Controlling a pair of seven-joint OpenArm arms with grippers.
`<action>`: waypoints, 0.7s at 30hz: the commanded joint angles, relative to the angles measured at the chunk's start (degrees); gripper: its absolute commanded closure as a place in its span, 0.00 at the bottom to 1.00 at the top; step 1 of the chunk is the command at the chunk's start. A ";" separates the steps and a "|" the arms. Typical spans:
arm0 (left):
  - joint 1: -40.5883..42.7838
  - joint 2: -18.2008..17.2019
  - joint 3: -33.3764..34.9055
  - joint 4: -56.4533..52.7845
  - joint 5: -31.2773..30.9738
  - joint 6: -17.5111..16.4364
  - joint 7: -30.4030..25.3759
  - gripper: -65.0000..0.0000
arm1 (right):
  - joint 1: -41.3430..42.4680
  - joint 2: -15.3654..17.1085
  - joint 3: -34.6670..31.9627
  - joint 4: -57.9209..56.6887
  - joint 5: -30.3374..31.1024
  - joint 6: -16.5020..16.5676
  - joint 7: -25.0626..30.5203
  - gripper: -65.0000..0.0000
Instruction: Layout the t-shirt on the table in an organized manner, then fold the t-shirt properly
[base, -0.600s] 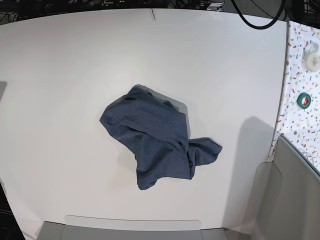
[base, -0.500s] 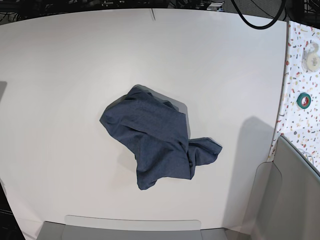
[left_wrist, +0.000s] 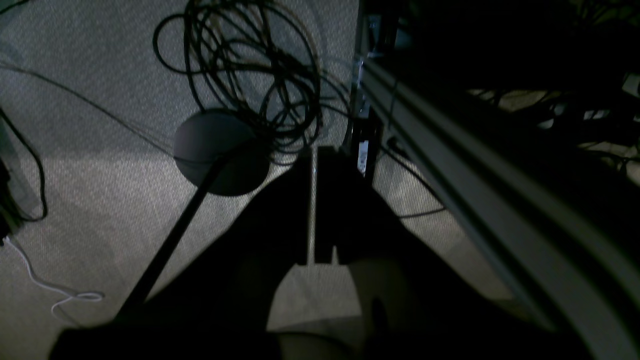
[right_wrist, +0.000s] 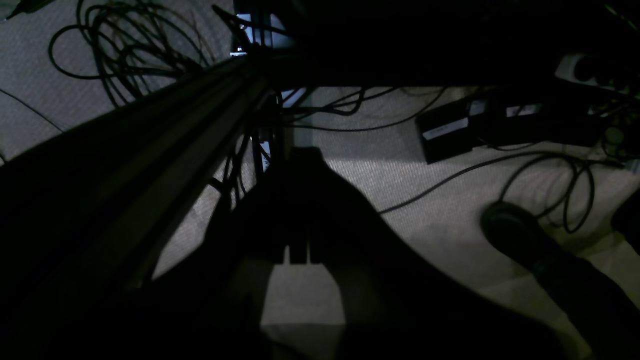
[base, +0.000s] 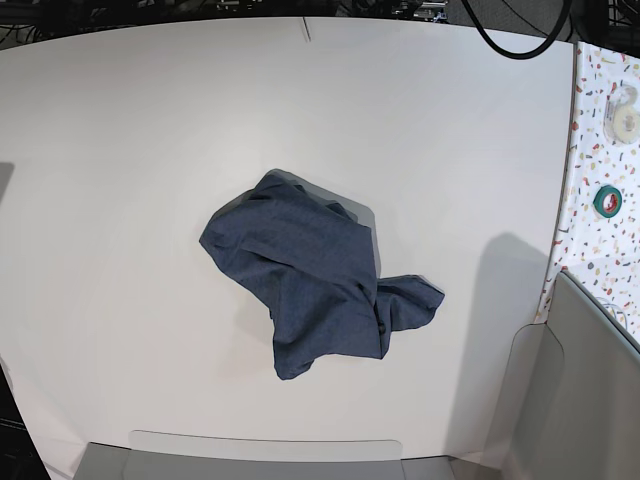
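Wide white table (base: 120, 150); crumpled navy t-shirt (base: 315, 275) lying near centre, plain side showing.

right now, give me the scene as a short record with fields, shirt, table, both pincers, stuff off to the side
t-shirt: crumpled in a heap near the middle of the table, not laid out, not folded
table: white, wide, bare around the shirt
left pincer: shut, empty, pointing at the floor beside the table
right pincer: shut, empty, also down over the floor
side surface: speckled strip with a green tape roll and a white tape roll
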 joint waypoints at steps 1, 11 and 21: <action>0.10 0.21 -0.25 0.12 0.10 -0.21 -0.58 1.00 | -0.31 0.18 -0.14 0.32 -0.10 0.03 0.35 0.99; 0.19 0.04 -0.16 0.82 0.10 -0.21 -0.67 1.00 | -4.44 1.68 0.30 4.63 0.25 0.03 0.53 1.00; 20.15 -0.23 5.20 28.08 0.10 -0.21 -0.06 1.00 | -25.36 4.23 0.30 32.76 0.16 -0.05 0.44 1.00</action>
